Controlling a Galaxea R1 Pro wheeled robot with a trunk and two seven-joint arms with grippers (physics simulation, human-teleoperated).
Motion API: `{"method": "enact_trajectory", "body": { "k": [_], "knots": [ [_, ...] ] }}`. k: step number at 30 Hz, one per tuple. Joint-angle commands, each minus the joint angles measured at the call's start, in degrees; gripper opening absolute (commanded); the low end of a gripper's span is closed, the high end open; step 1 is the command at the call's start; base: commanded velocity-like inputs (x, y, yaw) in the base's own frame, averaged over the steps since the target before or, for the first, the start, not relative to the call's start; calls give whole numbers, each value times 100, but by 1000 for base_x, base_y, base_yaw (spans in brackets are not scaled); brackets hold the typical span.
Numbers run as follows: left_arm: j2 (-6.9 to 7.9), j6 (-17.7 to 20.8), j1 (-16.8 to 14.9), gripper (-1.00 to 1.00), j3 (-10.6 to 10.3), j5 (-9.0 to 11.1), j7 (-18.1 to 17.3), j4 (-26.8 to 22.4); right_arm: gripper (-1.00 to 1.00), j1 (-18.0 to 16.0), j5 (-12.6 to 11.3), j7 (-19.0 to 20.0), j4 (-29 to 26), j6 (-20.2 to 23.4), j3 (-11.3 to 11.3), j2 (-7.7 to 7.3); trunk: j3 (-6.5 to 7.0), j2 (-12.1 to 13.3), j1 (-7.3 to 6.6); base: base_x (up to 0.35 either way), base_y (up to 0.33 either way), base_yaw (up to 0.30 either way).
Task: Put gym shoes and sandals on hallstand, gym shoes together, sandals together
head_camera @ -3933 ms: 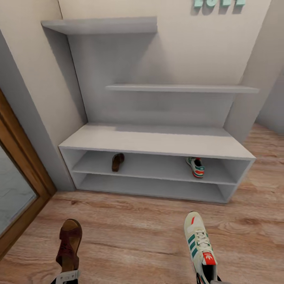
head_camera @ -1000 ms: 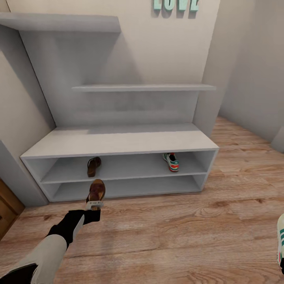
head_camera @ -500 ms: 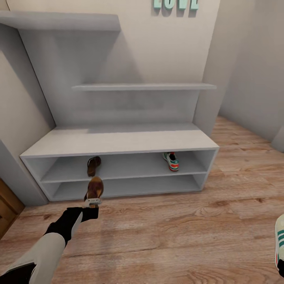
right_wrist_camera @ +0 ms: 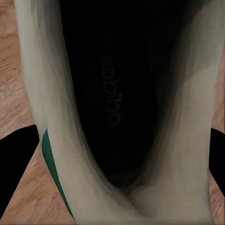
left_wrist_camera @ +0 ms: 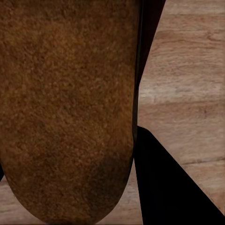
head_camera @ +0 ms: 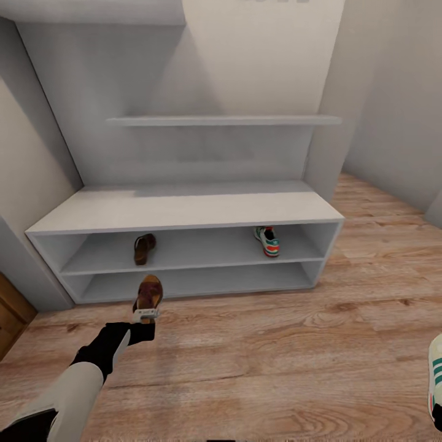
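Holding: left pincer [head_camera: 146, 317] clamped on a sandal [head_camera: 149, 293], above the floor [head_camera: 258, 350] just before the rack [head_camera: 184, 212].
Right pincer: clamped on a sneaker [right_wrist_camera: 112, 117].
Upper tier: second sandal [head_camera: 143, 248] at left, second sneaker [head_camera: 267, 240] at right, well apart.

held gym shoe [head_camera: 435, 380] cut off, wall letters cropped

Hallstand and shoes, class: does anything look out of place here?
Nothing damaged or spilled. On the hallstand's upper tier, one sandal and one gym shoe sit far apart, unpaired; their mates are held by the left gripper and at the right edge.
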Motion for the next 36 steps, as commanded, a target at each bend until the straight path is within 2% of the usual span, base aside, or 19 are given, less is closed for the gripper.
{"method": "enact_trajectory", "body": {
  "k": [1, 8, 11, 16, 22, 29, 32, 36],
  "knots": [
    [-12, 25, -3, -100, 48, -76, -66, -13, -100, -3, -47, -25, -11, 24, 4, -2, -37, -4, 1, 0, 0, 0],
    [-14, 27, -10, -100, 34, -85, -71, -17, -100, -6, -46, -23, -18, 23, -14, -23, -256, -13, 19, 0, 0, 0],
    [-9, 27, -5, -100, -61, -85, -74, -13, -100, -4, -46, -21, -19, 26, -14, -28, -350, -17, 27, 0, 0, -19],
    [-8, 27, -3, -100, -247, -80, -75, -17, -100, -3, -45, -27, -19, 32, -65, -37, -393, -17, 27, 0, 0, -102],
    [-3, 27, -2, -100, -276, -84, -73, -17, -100, -3, -38, -22, -19, 39, -220, -31, -413, -17, 27, 0, 0, -66],
    [2, 31, -14, -100, -283, -86, -67, -116, -100, -4, -24, -20, -19, 38, -247, -16, -416, -17, 27, 0, 0, -9],
    [2, -57, -61, -100, -255, -75, 54, -215, -100, -6, 11, -38, 7, 40, -260, 77, -416, -17, 26, 0, 0, 0],
    [-9, -95, -58, -100, -256, -75, 46, -346, -100, -6, 10, -38, 7, 40, -260, 77, -416, -17, 26, 0, 0, 0]
  ]
}}
